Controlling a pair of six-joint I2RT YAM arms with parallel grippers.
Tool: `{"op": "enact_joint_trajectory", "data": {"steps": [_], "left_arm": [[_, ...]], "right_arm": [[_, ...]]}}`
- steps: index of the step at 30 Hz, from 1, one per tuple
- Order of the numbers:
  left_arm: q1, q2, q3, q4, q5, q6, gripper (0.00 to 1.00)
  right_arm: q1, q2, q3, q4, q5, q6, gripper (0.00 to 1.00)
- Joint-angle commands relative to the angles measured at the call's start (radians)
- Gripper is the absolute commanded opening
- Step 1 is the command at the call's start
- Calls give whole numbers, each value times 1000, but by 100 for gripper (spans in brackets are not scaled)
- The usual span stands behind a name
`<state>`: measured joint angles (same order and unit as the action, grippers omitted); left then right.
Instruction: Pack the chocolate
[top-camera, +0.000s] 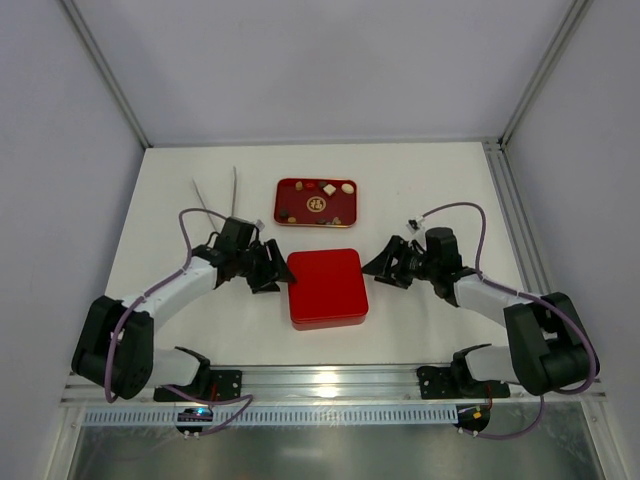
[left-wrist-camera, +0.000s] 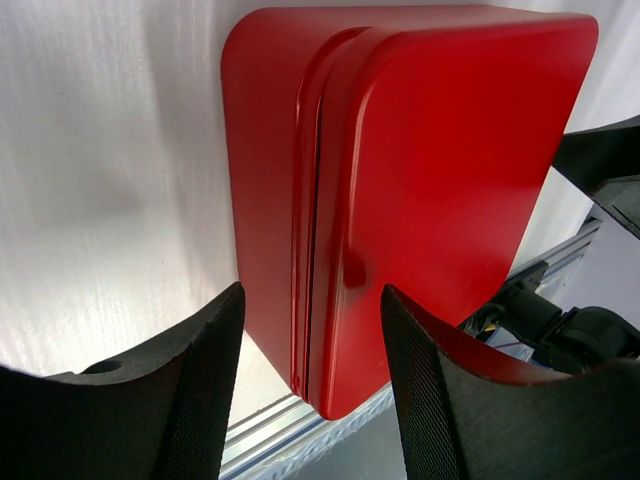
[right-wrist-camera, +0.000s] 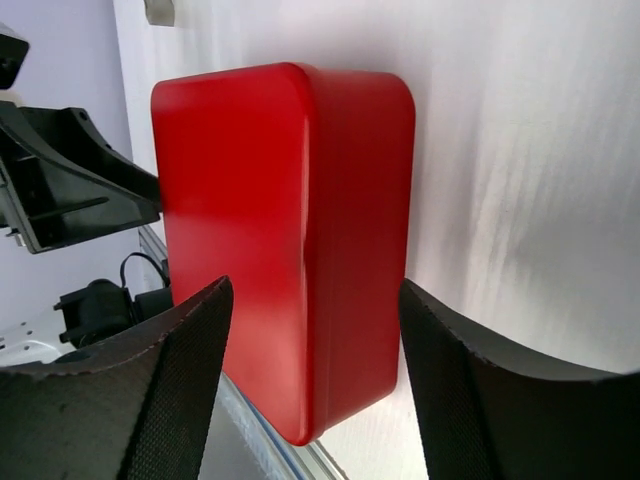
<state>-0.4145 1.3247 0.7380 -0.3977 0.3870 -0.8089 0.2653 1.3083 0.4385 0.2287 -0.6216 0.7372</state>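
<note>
**No writing can be read in any view**

The only sign is a gold emblem (top-camera: 316, 205) at the centre of the shallow red tray (top-camera: 348, 200), seen from the top camera among the chocolate (top-camera: 329, 187). It is too small to tell whether it is lettering, a logo or a figure. Both wrist views show only plain glossy faces on the closed red box (left-wrist-camera: 440, 180).

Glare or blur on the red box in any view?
Top external: even light, red box sharp, no hard glare. Left wrist: small bright highlight beside its seam, near fingers soft. Right wrist: faint sheen along the box's edge, streaky reflections on the table.
</note>
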Motion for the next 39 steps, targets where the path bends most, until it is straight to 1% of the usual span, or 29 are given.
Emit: {"op": "enact_joint_trajectory", "data": {"steps": [1,6,14,18,23,28,39], "left_arm": [[0,4,-23,108,56,-19,57],[-4,16,-45,160,72,-33,56],[-6,31,-48,177,73,-38,56],[-6,36,-48,181,73,-44,55],[-7,41,-48,189,72,-49,54],[-12,45,-48,192,64,-58,52],[-21,48,-52,189,38,-73,48]], "right_arm": [[14,6,-3,132,-41,41,67],[37,35,2,141,-40,51,65],[57,68,-6,170,-47,71,62],[68,65,-1,167,-61,82,59],[75,81,3,150,-67,85,58],[81,88,-9,179,-84,106,57],[84,72,5,181,-113,142,47]]}}
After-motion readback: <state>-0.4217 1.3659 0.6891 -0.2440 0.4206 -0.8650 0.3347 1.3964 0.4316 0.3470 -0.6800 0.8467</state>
